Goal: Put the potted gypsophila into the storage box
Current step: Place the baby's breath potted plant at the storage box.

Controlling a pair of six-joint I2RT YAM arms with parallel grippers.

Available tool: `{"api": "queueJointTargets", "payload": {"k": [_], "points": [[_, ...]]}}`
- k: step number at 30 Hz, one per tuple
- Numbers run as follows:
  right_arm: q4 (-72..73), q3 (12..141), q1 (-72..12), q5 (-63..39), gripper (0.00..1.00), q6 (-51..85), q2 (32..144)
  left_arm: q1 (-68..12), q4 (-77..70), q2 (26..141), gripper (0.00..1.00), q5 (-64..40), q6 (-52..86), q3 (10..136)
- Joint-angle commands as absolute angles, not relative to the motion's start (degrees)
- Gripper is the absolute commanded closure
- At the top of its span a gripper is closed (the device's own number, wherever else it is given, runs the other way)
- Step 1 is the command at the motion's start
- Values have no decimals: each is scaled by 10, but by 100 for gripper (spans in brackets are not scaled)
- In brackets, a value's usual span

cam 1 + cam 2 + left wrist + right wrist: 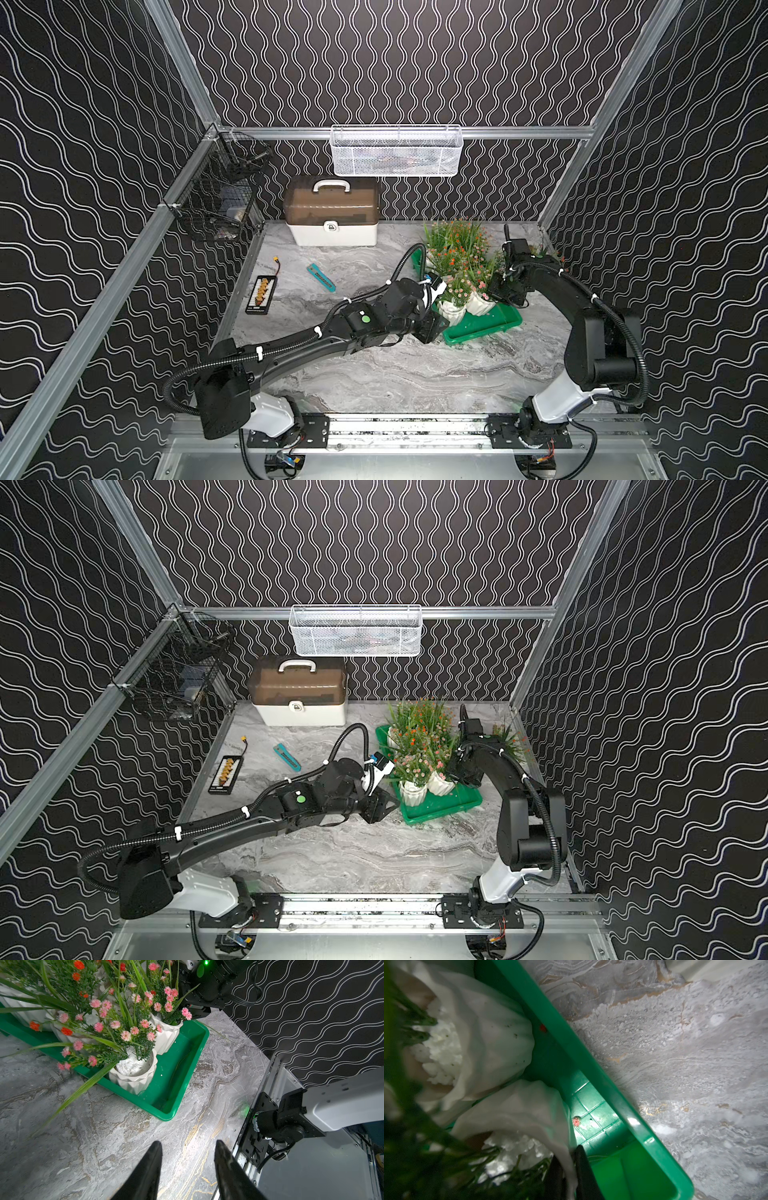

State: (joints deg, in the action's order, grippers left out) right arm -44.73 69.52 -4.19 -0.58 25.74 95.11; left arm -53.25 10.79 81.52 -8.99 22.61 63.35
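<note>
Right jaws pinching a potted gypsophila (519, 1109) in the storage box (591, 1064)

My right jaws are closed on its rim. It sits stems up beside another pot (483, 1028). The box's long axis runs from the corner near my left jaws toward the back wall. Those jaws hang slightly parted and empty over the table (104, 1147). Print on the charging board (261, 294) is too small to read.

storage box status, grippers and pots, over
Left gripper open, empty, over table beside storage box. Right gripper shut on pot rim, pot inside box. One plant behind right arm, seemingly outside box.
</note>
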Motion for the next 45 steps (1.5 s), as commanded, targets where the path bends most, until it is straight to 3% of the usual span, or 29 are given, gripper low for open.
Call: {"api": "queueJointTargets", "payload": {"k": [1, 22, 35, 45], "points": [[-425, 699, -44, -21, 85, 266, 944, -533, 102, 807, 54, -88, 223, 631], [-431, 689, -43, -39, 80, 272, 897, -533, 122, 776, 51, -85, 207, 623], [-476, 669, -26, 39, 67, 259, 744, -532, 184, 645, 49, -120, 205, 596], [-475, 715, 15, 60, 58, 217, 770, -532, 269, 598, 37, -101, 174, 626]]}}
